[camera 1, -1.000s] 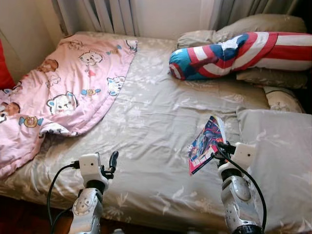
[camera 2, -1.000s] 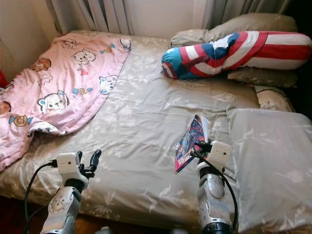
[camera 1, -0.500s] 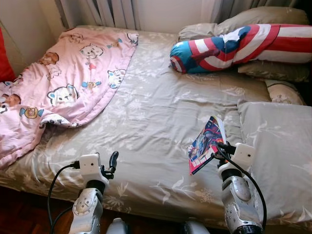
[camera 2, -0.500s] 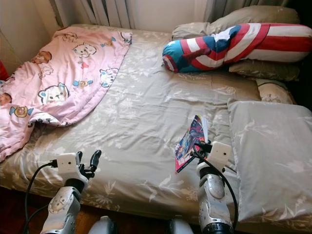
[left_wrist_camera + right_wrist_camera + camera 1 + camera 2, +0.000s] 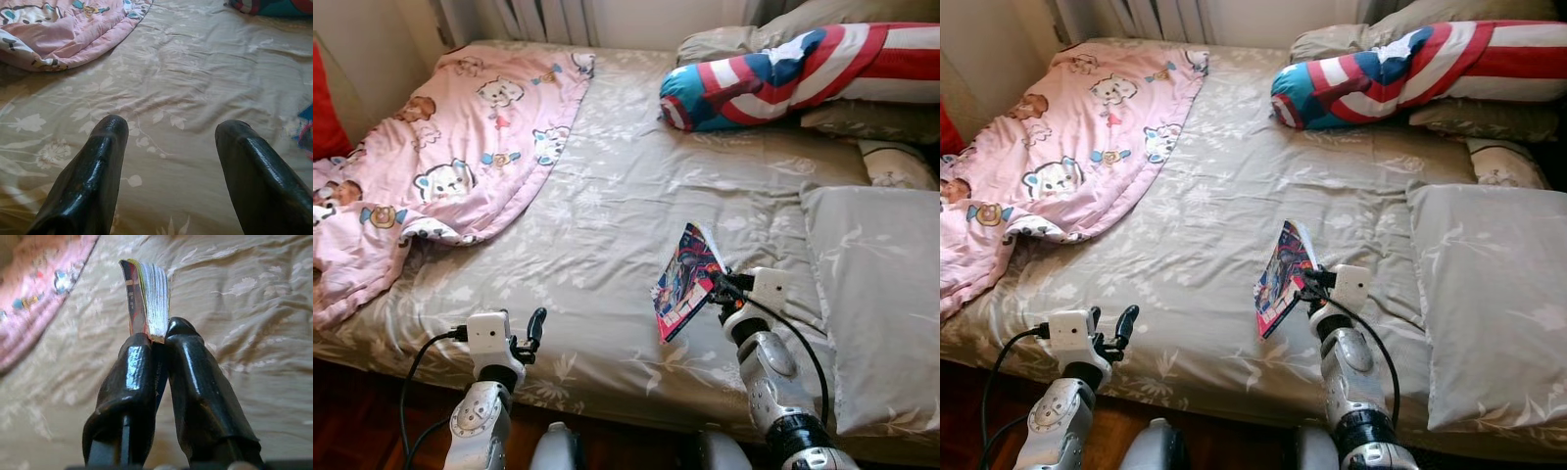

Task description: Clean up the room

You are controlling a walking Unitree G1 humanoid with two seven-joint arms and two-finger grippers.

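My right claw (image 5: 717, 291) grips the comic book (image 5: 683, 281) above the bed's (image 5: 607, 206) front edge, left claw (image 5: 168, 161) released; keep the pinch firm so it won't slip.

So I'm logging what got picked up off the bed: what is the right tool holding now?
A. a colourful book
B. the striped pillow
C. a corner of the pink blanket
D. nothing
A: the right tool is shut on the edge of a colourful book, held up above the bed sheet.

The right gripper (image 5: 159, 340) is squeezed tight on a book (image 5: 683, 282). The left gripper (image 5: 168, 147) is held low, fingers wide apart.
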